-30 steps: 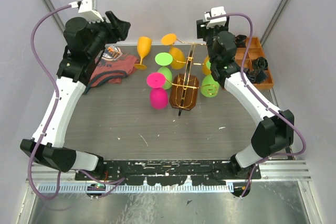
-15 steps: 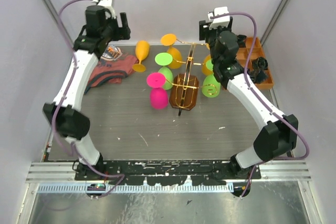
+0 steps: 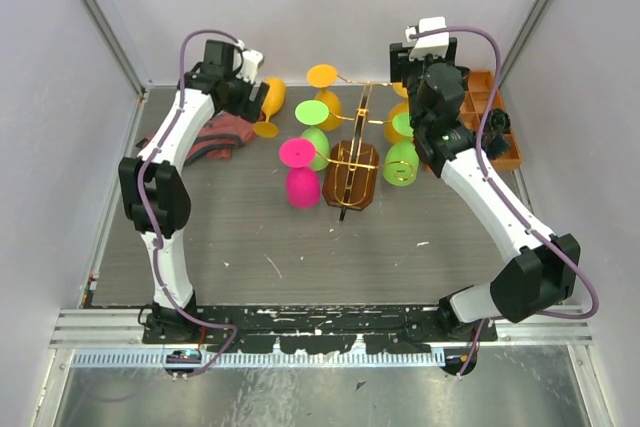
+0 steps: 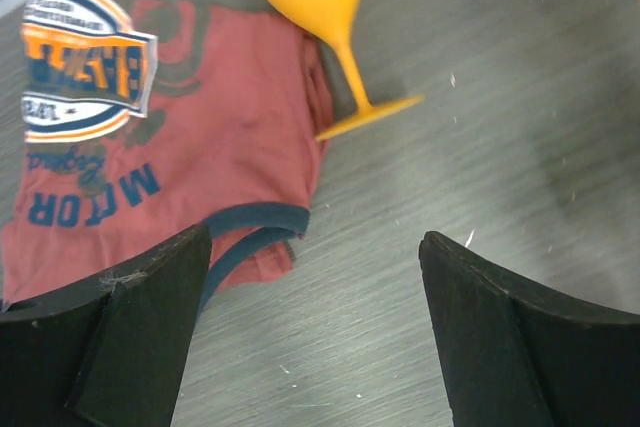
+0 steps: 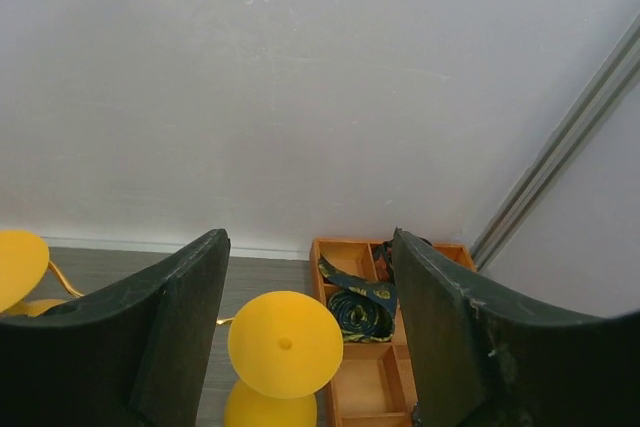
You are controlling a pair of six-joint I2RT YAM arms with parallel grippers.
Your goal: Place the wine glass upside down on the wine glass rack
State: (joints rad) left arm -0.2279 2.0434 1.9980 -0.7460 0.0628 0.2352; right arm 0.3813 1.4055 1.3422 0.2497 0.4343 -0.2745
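The top camera is showing me one wine glass rack [image 3: 352,175], its gold wire rising from a brown base in the middle of the table [image 3: 250,237]. Three glasses are hanging upside down on its left side: an orange glass [image 3: 337,107], a green glass [image 3: 316,145] and a pink glass [image 3: 303,187]. On its right side I'm making out one more green glass and one more orange glass; the right arm is covering the rest of that side. One loose wine glass [image 3: 272,97], orange, is sitting off the rack at the far left, beside one red shirt [image 3: 212,139]. The left gripper [image 3: 250,92] is hovering just beside its bowl. The right gripper [image 3: 410,55] is hanging behind the rack, near one wooden tray [image 3: 505,160].

The left wrist camera is showing both fingers spread wide, with only bare table and the shirt's hem between them. The loose wine glass is lying beyond the fingertips, its foot touching the shirt's edge.

The right wrist camera is showing those fingers also standing apart, gripping nothing and pointing at the back wall. I'm counting two orange glass feet [image 5: 285,342], one in the middle and one at the left edge. The tray is sitting just right of the middle one, with one rolled dark tie [image 5: 352,309] in a compartment.
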